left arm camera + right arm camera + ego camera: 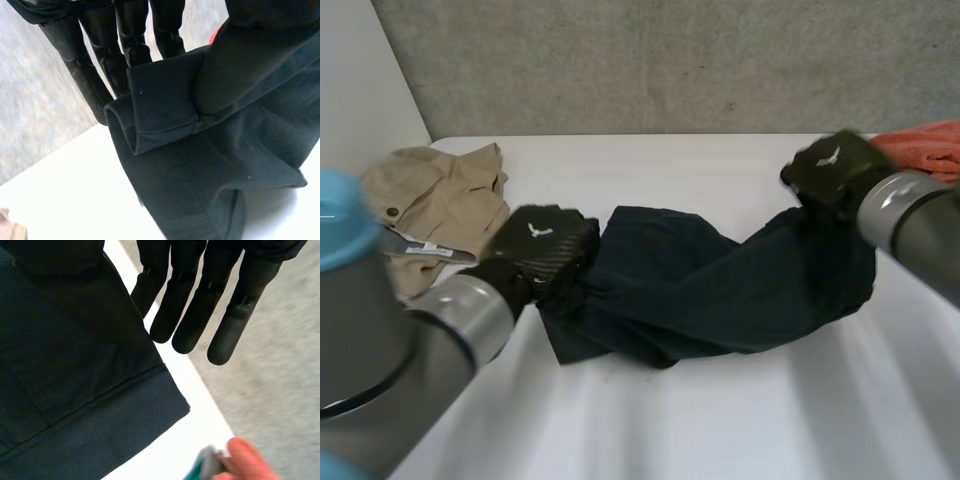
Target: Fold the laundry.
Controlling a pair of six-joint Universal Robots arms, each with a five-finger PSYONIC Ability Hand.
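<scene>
Left hand [540, 242] pinching a hem corner of the navy garment [720, 290], thumb clamped over it | right hand [835, 165] pins the opposite end under its thumb, fingers straight | garment strung mid-table between them, bunched, no fold yet | beige garment [440, 200] and orange cloth [925, 145] look unfolded, waiting.
</scene>
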